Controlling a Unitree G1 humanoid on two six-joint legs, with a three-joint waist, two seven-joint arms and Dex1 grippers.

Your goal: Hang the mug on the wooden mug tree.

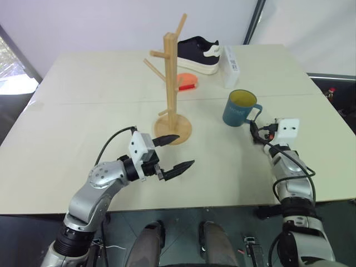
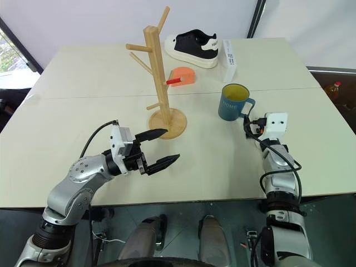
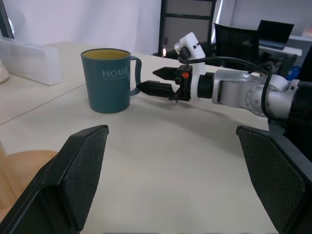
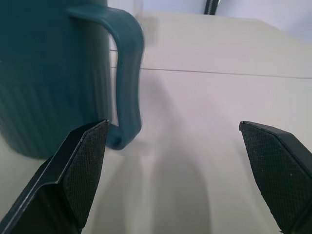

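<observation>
Jaws open on both grippers; right gripper [image 1: 255, 129] nearer, mug [image 1: 240, 108] handle at its 11 o'clock; left gripper [image 1: 173, 152] idle.

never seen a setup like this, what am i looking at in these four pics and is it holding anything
This is a two-armed humanoid robot standing at a pale table. Two pictures come from cameras in its head, looking down over its arms. The other two come from cameras on each wrist, looking out between that arm's two black fingers.

On the table stand a wooden mug tree and a teal mug marked HOME. Farther back lie a black and white shoe, a white box and a small orange thing.

Nothing is held. The left end effector hangs open near the tree's base. The right end effector is open right at the mug's handle.
</observation>
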